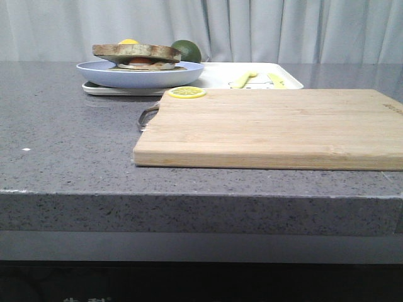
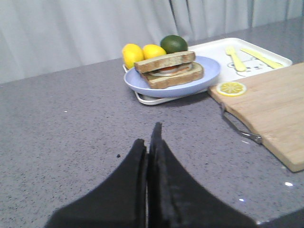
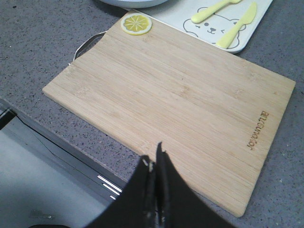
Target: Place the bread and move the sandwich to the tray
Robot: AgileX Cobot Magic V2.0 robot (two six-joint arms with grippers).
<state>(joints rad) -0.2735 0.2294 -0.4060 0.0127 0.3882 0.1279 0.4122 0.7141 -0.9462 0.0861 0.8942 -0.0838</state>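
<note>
**Sandwich on its plate, plate on the tray**

Grey speckled countertop (image 1: 63, 145) runs back to a pale curtain (image 1: 283, 28). One white tray (image 2: 266, 52) lies at the far side, holding one round light blue plate (image 2: 209, 78) at its left end, one yellow fork (image 2: 235, 59) and one yellow knife (image 2: 260, 57). On the plate sits the sandwich (image 2: 168, 69): the bread (image 2: 164, 61) lies as the top slice over a second brown-crusted slice, with white and red filling showing between them. Behind the plate are two lemons (image 2: 142, 53) and one dark green fruit (image 2: 173, 43). One wooden cutting board (image 1: 277, 126) lies nearer, bare except for a single lemon slice (image 1: 186, 92) at its far left corner. Left gripper (image 2: 151, 142) hovers over bare counter, fingers pressed together, holding nothing. Right gripper (image 3: 154, 164) hangs above the board's near edge, likewise closed and empty.
</note>
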